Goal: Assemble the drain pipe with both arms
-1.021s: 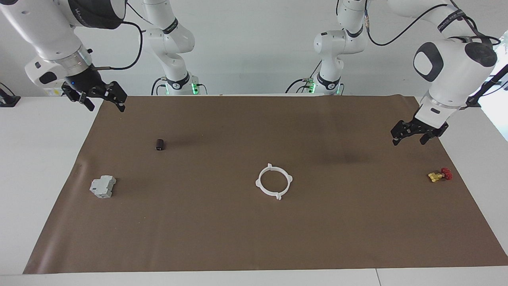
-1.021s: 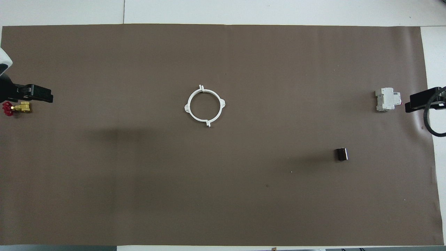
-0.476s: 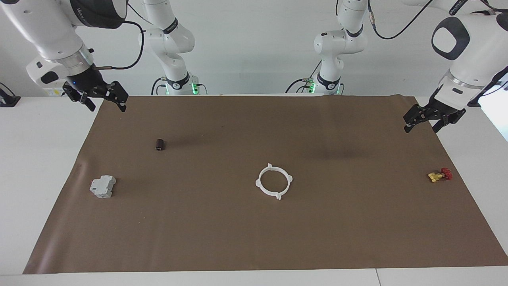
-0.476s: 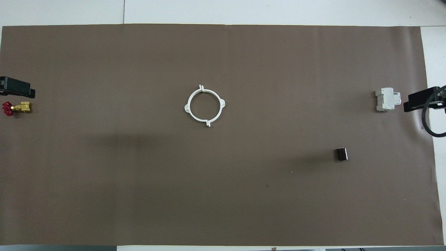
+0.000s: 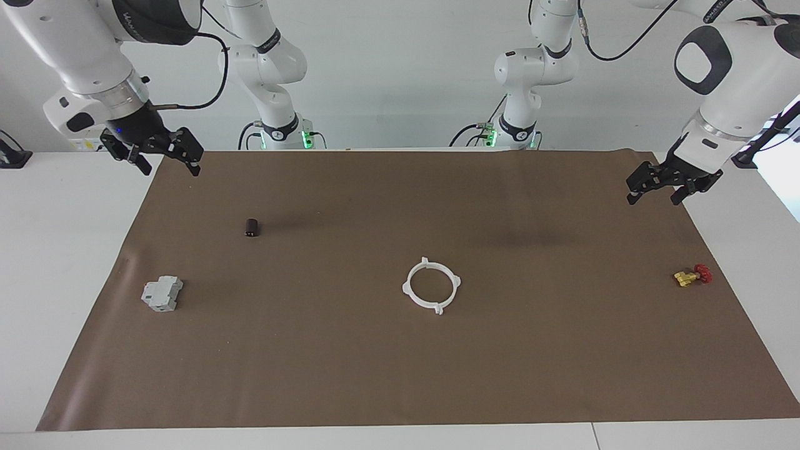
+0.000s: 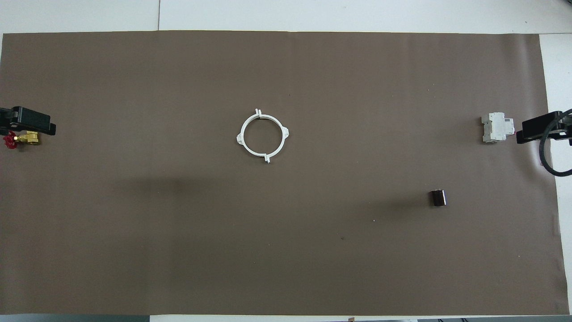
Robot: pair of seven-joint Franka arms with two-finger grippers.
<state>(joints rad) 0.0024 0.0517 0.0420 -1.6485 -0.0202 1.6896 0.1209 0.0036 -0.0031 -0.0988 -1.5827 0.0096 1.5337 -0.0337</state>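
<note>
Brown matting (image 5: 375, 375) covers the counter (image 5: 62, 250), where the white ring (image 5: 431, 285) lies joined near its middle, while the left arm's fingers (image 5: 654, 191) and the right arm's fingers (image 5: 167, 164) hang spread and empty over the mat's two short edges.

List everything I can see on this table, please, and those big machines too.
flat white plastic ring with four tabs: one, white, mid-mat, joined, untouched.
small dark cylinder: one, dark brown, toward the right arm's end, nearer the robots than the block.
grey boxy block: one, light grey, toward the right arm's end.
brass valve with red handle: one, yellow and red, toward the left arm's end.
brown mat: one, covers the white table.
left hand: black, open, raised over the mat's edge.
right hand: black, open, raised over the mat's edge.
</note>
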